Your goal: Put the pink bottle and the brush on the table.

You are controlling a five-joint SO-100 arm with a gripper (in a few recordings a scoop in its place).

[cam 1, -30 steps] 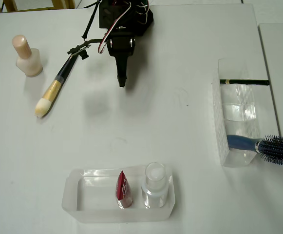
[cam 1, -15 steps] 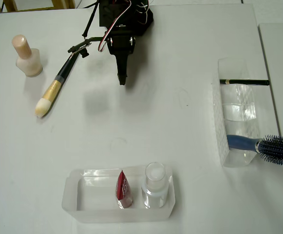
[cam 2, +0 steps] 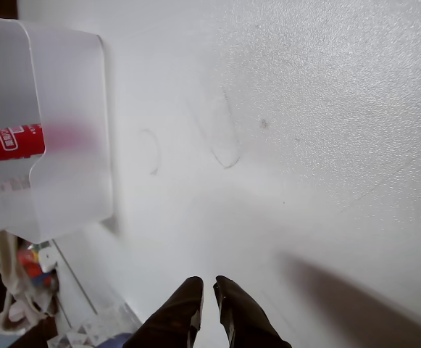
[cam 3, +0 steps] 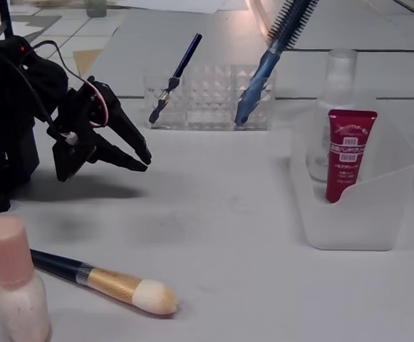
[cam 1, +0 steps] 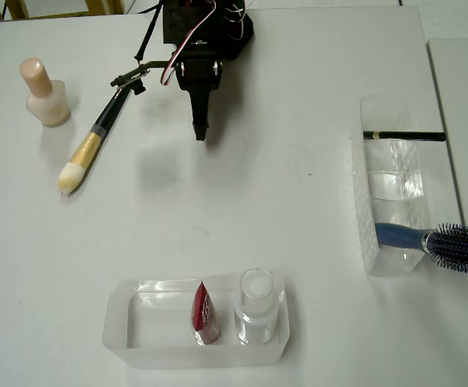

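Observation:
The pink bottle point(cam 1: 44, 93) point(cam 3: 14, 292) stands upright on the white table point(cam 1: 298, 210) at the far left of the overhead view. Just right of it the brush point(cam 1: 89, 149) point(cam 3: 100, 281) lies flat on the table, with its cream tip pointing down-left and its black handle end near the arm's base. My black gripper point(cam 1: 200, 134) point(cam 2: 208, 284) point(cam 3: 145, 164) hovers over bare table right of the brush handle. It is shut with nothing between its fingers and touches neither object.
A clear tray point(cam 1: 121, 322) point(cam 3: 356, 206) point(cam 2: 65, 145) near the front edge holds a red sachet point(cam 1: 205, 313) and a clear bottle point(cam 1: 256, 305). A clear organizer point(cam 1: 370, 201) at the right holds a blue hairbrush point(cam 1: 443, 242) and a black pencil point(cam 1: 403, 135).
The gripper tip has drawn back slightly toward the arm's base. The bottle, the brush and the containers have not moved.

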